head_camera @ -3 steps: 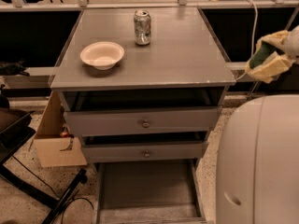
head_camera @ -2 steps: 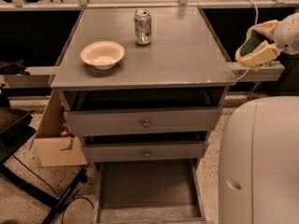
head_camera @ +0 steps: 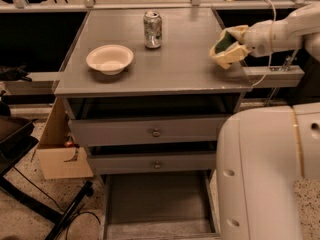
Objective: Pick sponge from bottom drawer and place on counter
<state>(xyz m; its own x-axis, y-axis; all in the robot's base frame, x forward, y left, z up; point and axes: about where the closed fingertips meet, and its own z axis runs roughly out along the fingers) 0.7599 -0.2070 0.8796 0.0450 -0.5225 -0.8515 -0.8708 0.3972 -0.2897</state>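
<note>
Claw (head_camera: 233,47) grips the sponge (head_camera: 224,44), dark green over pale yellow foam, above the counter (head_camera: 175,69) near its right edge.

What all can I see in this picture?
Flat grey counter: one, grey, cabinet top.
Round cream bowl: one, cream, counter's left.
Silver soda can: one, silver, upright at counter's back.
Green-and-yellow foam sponge: one, green-yellow, in end effector.
Grey knobbed drawers: two, grey, below counter.
Wide grey bottom drawer: one, grey, pulled out.
Brown cardboard box: one, brown, floor left.
White robot body: one, white, lower right.
End effector: one, pale, shut on sponge above counter's right edge.
</note>
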